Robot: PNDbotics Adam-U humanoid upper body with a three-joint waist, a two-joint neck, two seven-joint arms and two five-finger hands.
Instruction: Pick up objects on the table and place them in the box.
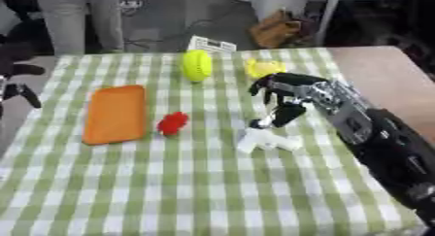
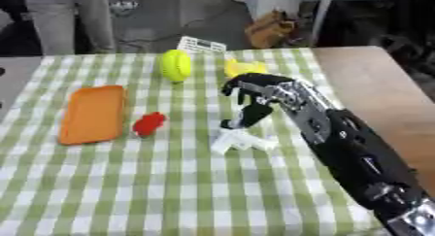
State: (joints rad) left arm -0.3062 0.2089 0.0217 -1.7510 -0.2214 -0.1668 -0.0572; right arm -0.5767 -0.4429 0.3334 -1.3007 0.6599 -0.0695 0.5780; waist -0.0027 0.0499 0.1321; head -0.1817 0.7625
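Right hand above white object, curled

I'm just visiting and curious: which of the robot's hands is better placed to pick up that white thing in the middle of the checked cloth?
The right hand: it hangs directly over the white object, fingers curled downward toward it. The left hand shows only at the left edge of the left eye view, so it seems much farther away.

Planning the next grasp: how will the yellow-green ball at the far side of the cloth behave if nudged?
The yellow-green ball looks rounded, so it would probably roll on the flat checked cloth. It sits near the far edge and might run off. Its surface appears smooth, possibly slippery.
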